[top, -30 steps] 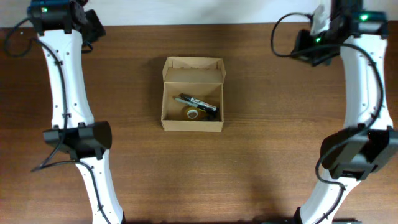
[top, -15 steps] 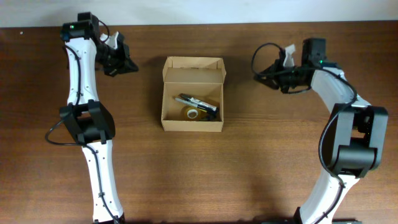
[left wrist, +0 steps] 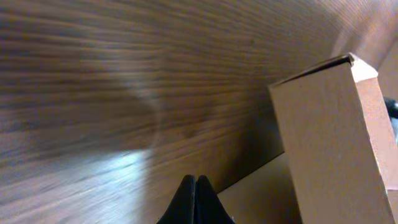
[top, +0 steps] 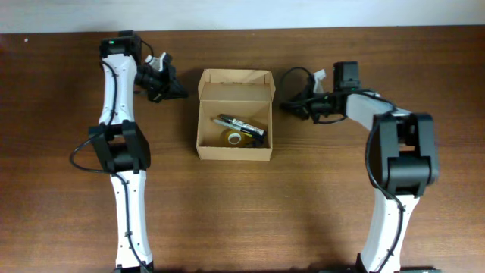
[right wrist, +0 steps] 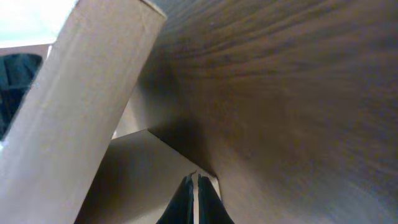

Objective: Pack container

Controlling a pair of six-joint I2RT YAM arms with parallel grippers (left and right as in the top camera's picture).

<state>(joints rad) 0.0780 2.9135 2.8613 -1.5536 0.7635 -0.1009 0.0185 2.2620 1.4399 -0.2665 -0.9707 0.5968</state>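
Overhead: container point(top: 234, 152) sits btwn left gripper point(top: 181, 95) & right gripper point(top: 285, 106), both closed.

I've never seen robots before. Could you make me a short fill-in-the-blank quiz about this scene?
The cardboard box has its flap lid ____.
Inside it lie ____ things: a marker, a pen and a tape roll.
The left gripper and right gripper flank the box, both with fingers ____.
Missing words: open; three; shut.
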